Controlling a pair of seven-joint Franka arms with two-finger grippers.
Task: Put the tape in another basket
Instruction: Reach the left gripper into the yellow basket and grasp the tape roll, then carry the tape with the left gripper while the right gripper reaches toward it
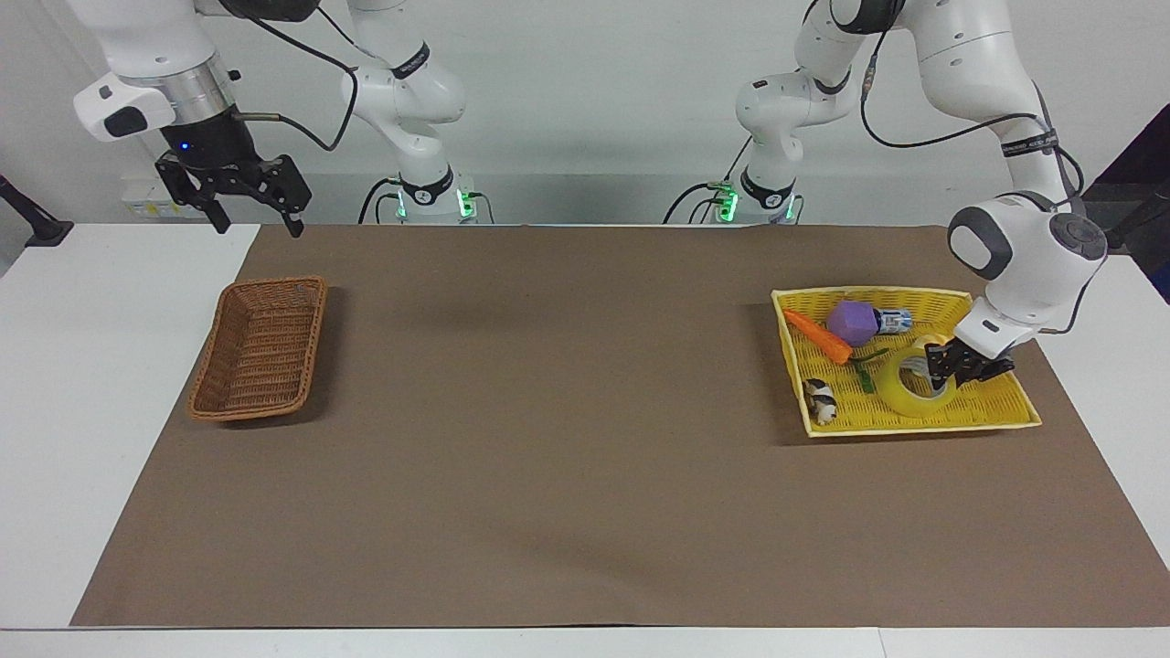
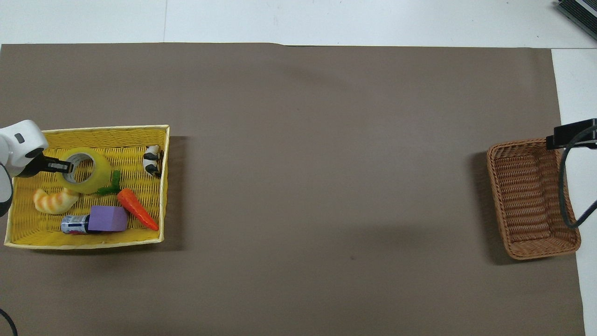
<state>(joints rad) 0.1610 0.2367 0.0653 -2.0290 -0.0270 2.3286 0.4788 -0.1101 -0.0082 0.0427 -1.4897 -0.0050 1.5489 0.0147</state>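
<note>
The yellow tape roll [image 1: 900,395] lies in the flat yellow basket [image 1: 914,428] at the left arm's end of the table. My left gripper [image 1: 946,376] is down in that basket, shut on the roll's wall, with one finger inside the core. In the overhead view the left gripper [image 2: 65,165] is at the edge of the tape [image 2: 95,173]. The brown wicker basket [image 1: 260,347] stands empty at the right arm's end and also shows in the overhead view [image 2: 529,196]. My right gripper [image 1: 258,224] waits open in the air by the wicker basket's end away from the robots.
The yellow basket [image 2: 93,129] also holds a carrot [image 2: 137,210], a purple block [image 2: 108,218], a small can [image 2: 73,224], a pale croissant toy [image 2: 53,200], a green piece [image 2: 109,186] and a black-and-white cow toy [image 2: 152,159]. A brown mat covers the table between the baskets.
</note>
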